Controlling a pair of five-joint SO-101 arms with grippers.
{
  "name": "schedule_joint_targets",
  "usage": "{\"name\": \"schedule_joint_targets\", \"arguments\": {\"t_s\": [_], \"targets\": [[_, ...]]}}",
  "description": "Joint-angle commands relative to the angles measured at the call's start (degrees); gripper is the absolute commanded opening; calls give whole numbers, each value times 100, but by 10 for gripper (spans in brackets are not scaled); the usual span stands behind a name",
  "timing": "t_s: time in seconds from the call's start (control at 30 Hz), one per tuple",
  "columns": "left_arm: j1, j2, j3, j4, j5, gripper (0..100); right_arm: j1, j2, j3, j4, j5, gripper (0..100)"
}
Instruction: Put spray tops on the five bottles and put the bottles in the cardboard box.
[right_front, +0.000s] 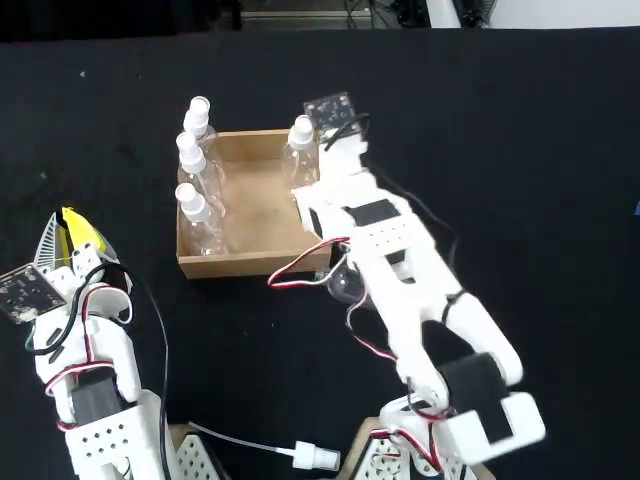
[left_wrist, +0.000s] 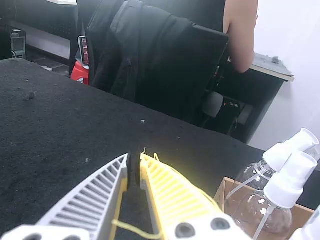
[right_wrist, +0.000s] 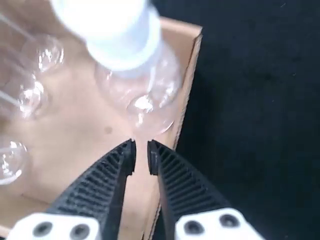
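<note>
- Cardboard box (right_front: 250, 262) sits on the black table (right_front: 520, 150) ahead of both arms. Three capped bottles (right_front: 195, 205) stand in a row along its wall on the left arm's side. A fourth bottle (right_front: 300, 140), also capped, stands in the far corner on the right arm's side.
- Right claw (right_wrist: 141, 150) hangs over the box floor just inside that wall. Its black fingers are pinched almost together on nothing, and the fourth bottle stands upright just beyond the tips, apart from them.
- Left claw (left_wrist: 134, 159) sits well off to the side of the box, its white and yellow fingers drawn together and empty.
- What looks like the fifth bottle (right_front: 345, 285) lies just outside the box's near wall, partly hidden under the right forearm. Whether it is capped cannot be told.
- A loose spray top (right_front: 318, 458) lies at the table's near edge between the two arm bases. Its head points toward the right base and its thin tube trails toward the left, so its long axis runs across the table.
- Four bottles seem done. The last bottle and the spray top both lie behind the claws, toward the bases. The right claw is nearer the bottle, and either arm would have to draw back to reach the top.
</note>
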Motion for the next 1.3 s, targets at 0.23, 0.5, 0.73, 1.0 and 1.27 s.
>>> {"name": "schedule_joint_targets", "arguments": {"t_s": [0.23, 0.5, 0.73, 1.0, 1.27], "targets": [[48, 0, 127, 9, 44, 30, 44, 505, -382, -642, -44, 11], [48, 0, 127, 9, 44, 30, 18, 532, -365, -844, -44, 11], [48, 0, 127, 9, 44, 30, 9, 541, -338, -1116, -53, 11], [48, 0, 127, 9, 44, 30, 9, 541, -338, -1116, -53, 11], [48, 0, 127, 9, 44, 30, 9, 549, -374, -1125, -53, 11]]}}
